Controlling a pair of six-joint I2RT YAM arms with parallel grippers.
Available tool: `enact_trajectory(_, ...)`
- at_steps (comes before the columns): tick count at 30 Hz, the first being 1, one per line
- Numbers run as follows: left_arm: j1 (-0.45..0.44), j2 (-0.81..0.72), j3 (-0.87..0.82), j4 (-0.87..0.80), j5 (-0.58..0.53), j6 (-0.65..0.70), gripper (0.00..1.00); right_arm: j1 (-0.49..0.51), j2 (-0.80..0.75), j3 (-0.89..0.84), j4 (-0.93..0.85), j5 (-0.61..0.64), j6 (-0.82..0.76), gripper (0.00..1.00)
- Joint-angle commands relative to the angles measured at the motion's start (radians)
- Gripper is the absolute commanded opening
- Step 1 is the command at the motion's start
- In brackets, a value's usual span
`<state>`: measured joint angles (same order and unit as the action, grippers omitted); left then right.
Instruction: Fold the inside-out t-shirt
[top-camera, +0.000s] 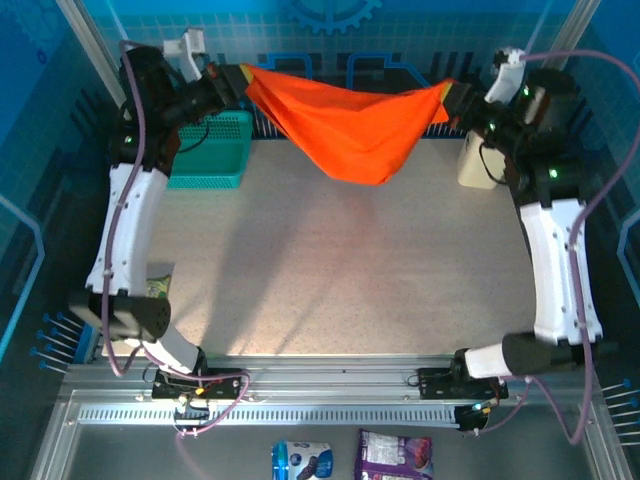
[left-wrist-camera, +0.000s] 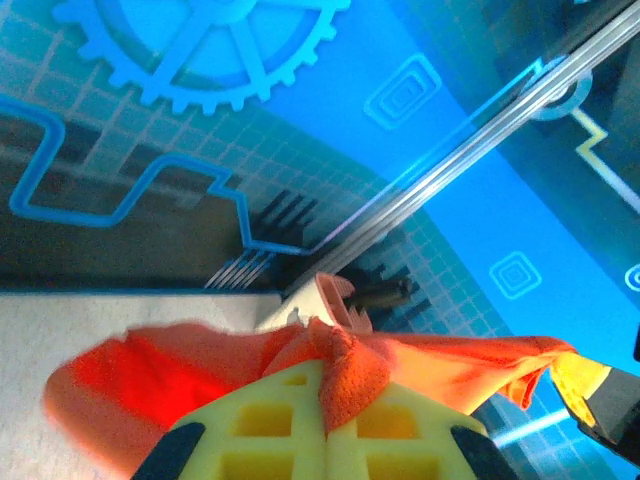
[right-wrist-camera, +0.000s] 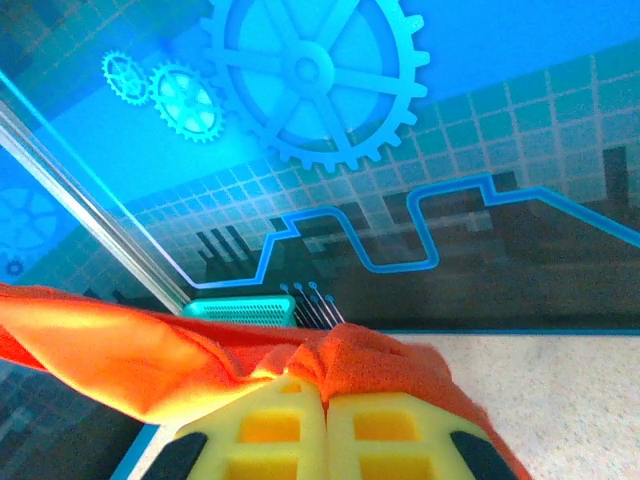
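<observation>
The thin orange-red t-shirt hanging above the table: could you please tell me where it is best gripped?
Probably at the two ends of its upper edge, each approached from its own outer side. The thin orange-red t-shirt hangs stretched and sagging between the shut left hand and right hand, so those ends keep it spread.

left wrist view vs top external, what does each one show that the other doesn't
Left wrist: up close, the shirt bunched into a knot between the shut yellow fingers of the left claw.
Top: the whole shirt sagging between the claws over the table, and a teal basket at the far left.
Both: the orange shirt, the left claw shut on one end, the right claw shut on the other, and the blue gear backdrop.
</observation>
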<state>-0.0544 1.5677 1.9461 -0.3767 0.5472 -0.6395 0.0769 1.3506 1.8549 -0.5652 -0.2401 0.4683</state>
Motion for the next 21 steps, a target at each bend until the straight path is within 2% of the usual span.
enact_trajectory(1,0.007,-0.146,-0.210,-0.045,-0.021,0.034,0.00,-0.012,-0.113,-0.174,-0.036,0.011,-0.035,0.00)
enact_trajectory(6,-0.013,-0.313,-0.699,-0.033,-0.059,0.013,0.00,0.003,-0.279,-0.597,-0.082,0.033,-0.023,0.00)
enact_trajectory(9,-0.052,-0.333,-0.924,-0.074,-0.119,0.027,0.00,0.031,-0.329,-0.826,-0.105,0.051,-0.010,0.00)
enact_trajectory(11,-0.074,-0.322,-1.019,-0.096,-0.154,0.030,0.04,0.055,-0.341,-0.932,-0.117,0.086,0.006,0.00)
enact_trajectory(14,-0.086,-0.305,-1.099,-0.119,-0.217,0.021,0.19,0.084,-0.334,-1.039,-0.124,0.144,0.022,0.00)
enact_trajectory(17,-0.093,-0.295,-1.094,-0.116,-0.252,0.049,0.34,0.098,-0.308,-1.067,-0.124,0.200,0.022,0.00)
enact_trajectory(21,-0.139,-0.206,-0.988,-0.110,-0.247,0.116,0.42,0.104,-0.250,-1.056,-0.101,0.258,-0.006,0.00)
